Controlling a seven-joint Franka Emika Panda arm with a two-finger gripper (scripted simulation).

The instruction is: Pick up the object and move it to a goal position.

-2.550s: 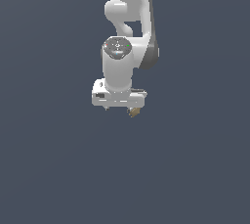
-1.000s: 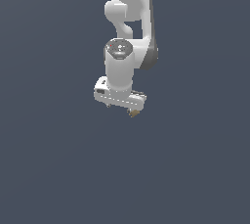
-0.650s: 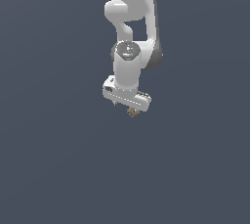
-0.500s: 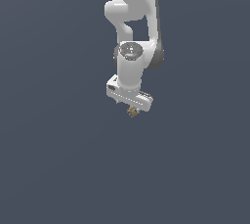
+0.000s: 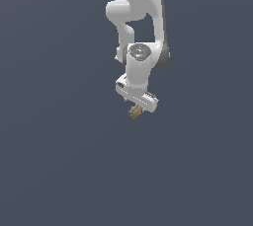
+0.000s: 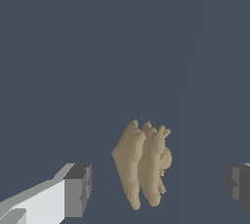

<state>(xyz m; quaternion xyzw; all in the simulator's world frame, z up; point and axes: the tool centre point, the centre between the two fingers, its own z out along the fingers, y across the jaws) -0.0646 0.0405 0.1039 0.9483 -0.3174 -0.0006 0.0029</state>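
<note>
Object point(image 5: 135, 112) had stayed in place as the arm moved toward the exterior view's right, and the hand point(image 6: 156, 186) looked released, its fingers point(image 6: 78, 190) apart from it.

You are viewing a simulated workspace: a flat, featureless slate-grey backdrop point(image 5: 54, 161) surrounds the smooth white rendered arm point(image 5: 141, 32).

arm point(image 5: 141, 18): top cut off by frame edge | fingers point(image 6: 77, 190): cropped at wrist view's edges | object point(image 5: 135, 111): tiny, grip unclear
</note>
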